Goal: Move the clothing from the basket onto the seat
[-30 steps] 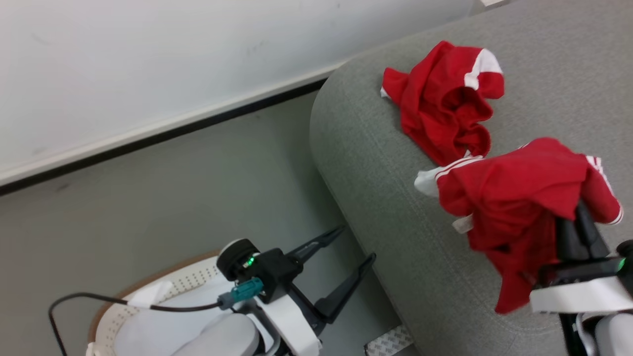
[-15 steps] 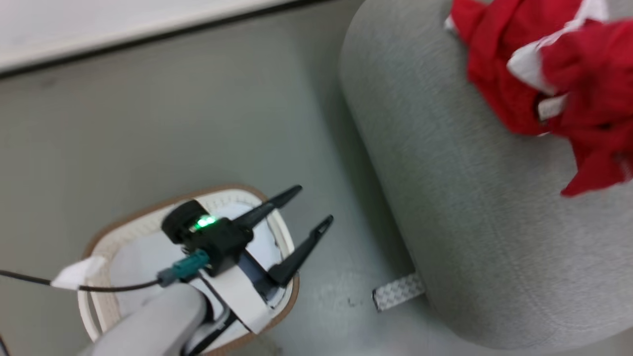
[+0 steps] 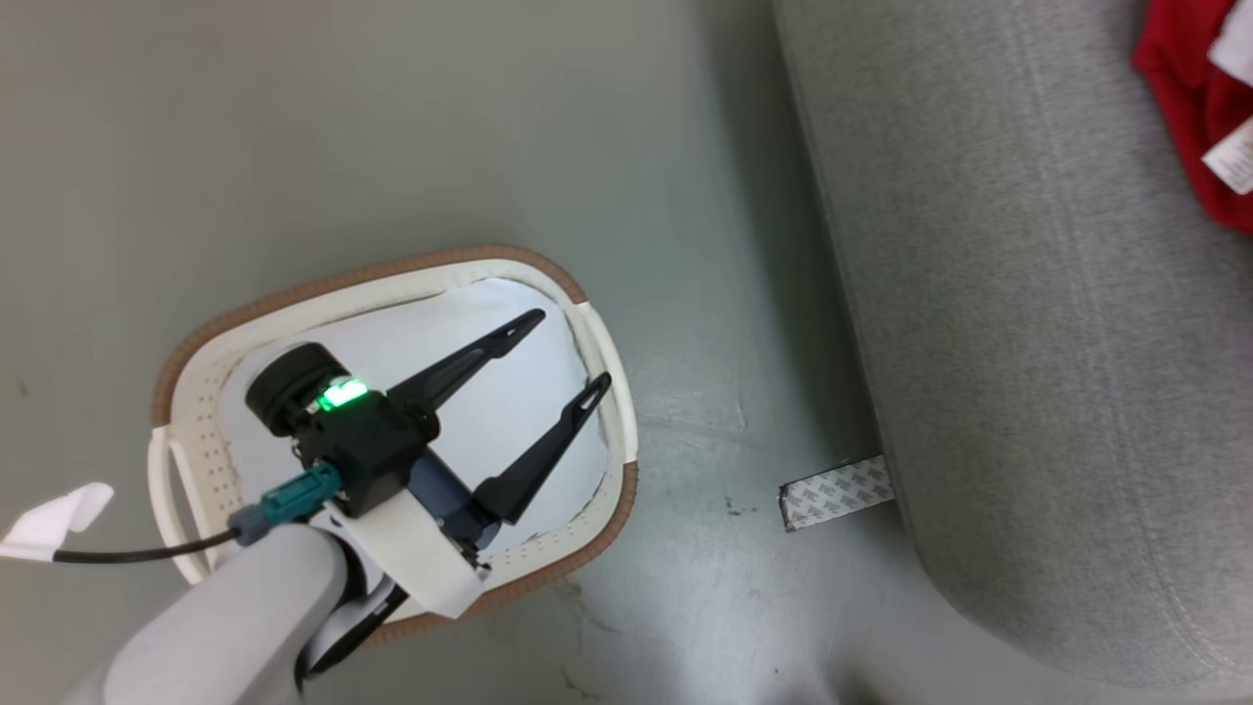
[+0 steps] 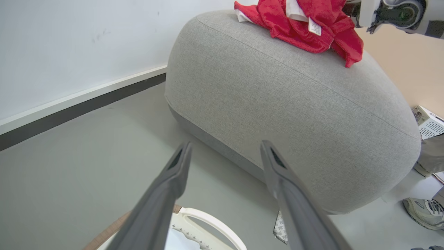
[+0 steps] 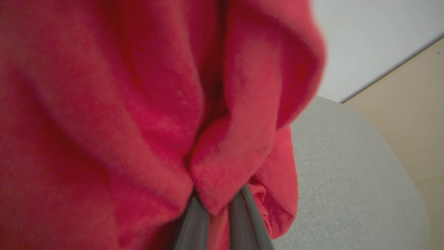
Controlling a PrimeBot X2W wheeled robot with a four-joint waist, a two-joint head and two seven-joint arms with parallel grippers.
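Note:
The cream basket (image 3: 431, 266) with its brown rim stands on the floor at lower left, and its pale liner (image 3: 509, 392) shows inside. My left gripper (image 3: 571, 347) hangs open above it with nothing between the fingers. Beyond my left gripper (image 4: 226, 144) rises the grey seat (image 4: 295, 104), with red clothing (image 4: 305, 24) heaped on top. An edge of that clothing (image 3: 1189, 108) shows at the head view's top right, on the seat (image 3: 1028, 294). My right gripper (image 5: 216, 208) is shut on a fold of red clothing (image 5: 121, 104) above the seat (image 5: 347, 173).
A patterned tape strip (image 3: 837, 493) lies on the floor by the seat's base. A person's shoe (image 4: 423, 211) and a white box (image 4: 428, 121) are past the seat's far end. A white wall with a dark skirting (image 4: 69, 107) runs behind.
The head camera has tilted down, so the basket now sits mid-left and the seat's top has slid out at upper right. My left gripper stays open over the basket.

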